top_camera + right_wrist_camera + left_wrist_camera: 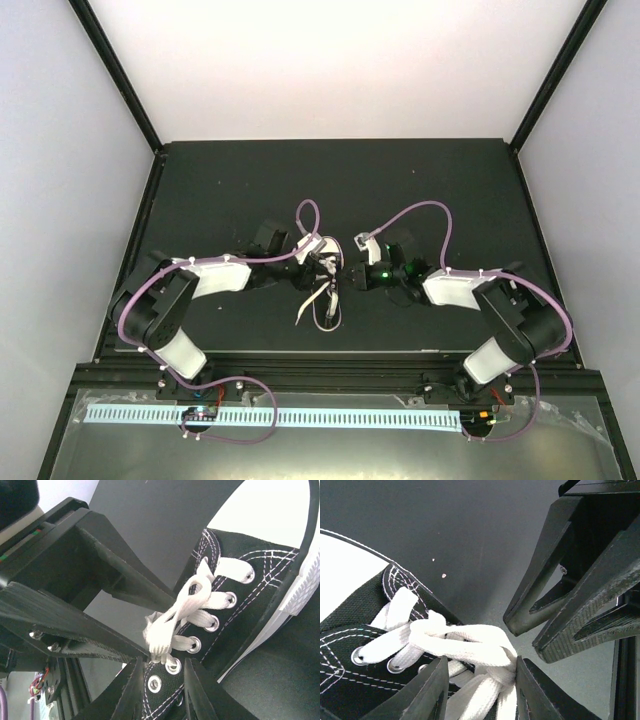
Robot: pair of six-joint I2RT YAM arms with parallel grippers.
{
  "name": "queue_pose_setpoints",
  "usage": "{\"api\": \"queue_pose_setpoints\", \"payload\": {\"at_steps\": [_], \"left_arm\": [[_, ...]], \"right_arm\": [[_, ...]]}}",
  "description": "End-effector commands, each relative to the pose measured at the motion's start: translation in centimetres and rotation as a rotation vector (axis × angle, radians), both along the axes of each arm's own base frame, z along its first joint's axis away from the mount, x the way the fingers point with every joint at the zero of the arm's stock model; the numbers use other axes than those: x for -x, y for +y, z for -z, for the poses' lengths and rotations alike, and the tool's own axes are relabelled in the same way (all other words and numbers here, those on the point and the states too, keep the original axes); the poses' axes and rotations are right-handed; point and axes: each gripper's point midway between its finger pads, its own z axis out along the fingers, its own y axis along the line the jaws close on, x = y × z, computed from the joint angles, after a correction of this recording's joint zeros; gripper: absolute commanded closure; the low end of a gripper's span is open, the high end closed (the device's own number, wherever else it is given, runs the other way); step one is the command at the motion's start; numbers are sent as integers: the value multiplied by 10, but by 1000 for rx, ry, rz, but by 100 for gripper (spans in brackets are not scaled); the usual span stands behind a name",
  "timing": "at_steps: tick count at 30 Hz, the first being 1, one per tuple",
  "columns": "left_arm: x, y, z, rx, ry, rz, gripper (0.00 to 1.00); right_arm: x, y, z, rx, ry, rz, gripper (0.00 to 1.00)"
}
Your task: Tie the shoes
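The black canvas sneaker [328, 312] lies at the middle of the table between both grippers. In the left wrist view its black upper [350, 612] and white laces [465, 642] show. A knot-like crossing of the laces sits between the open fingers of my left gripper [480, 690] and touches the right finger [540, 692]. My right gripper [162, 690] is open and sits to the right of the sneaker [260, 595], clear of the eyelets and laces [175, 615]. The two grippers [322, 265] [350, 273] face each other closely. Loose lace ends [308, 305] trail to the left.
The black table top [220, 190] has white walls at the back and sides, with black frame posts [120, 75] at the corners. Purple cables [425, 208] loop over both arms. The table's front edge [330, 352] runs just below the shoe.
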Motion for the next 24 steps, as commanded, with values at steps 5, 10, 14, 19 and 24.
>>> {"api": "queue_pose_setpoints", "payload": {"at_steps": [5, 10, 14, 19, 24], "left_arm": [[-5, -10, -12, 31, -68, 34, 69], [-5, -8, -16, 37, -82, 25, 74], [-5, -8, -16, 36, -81, 23, 77], [-5, -7, -17, 36, -86, 20, 80], [-5, -6, -17, 33, -89, 17, 82]], "right_arm": [[-3, 9, -7, -40, -28, -31, 75], [-4, 10, -4, -37, -26, -34, 77], [-5, 13, -1, -34, -19, -38, 79], [-7, 17, 0, -33, -21, -45, 79], [-10, 20, -1, -35, -27, -50, 82]]}}
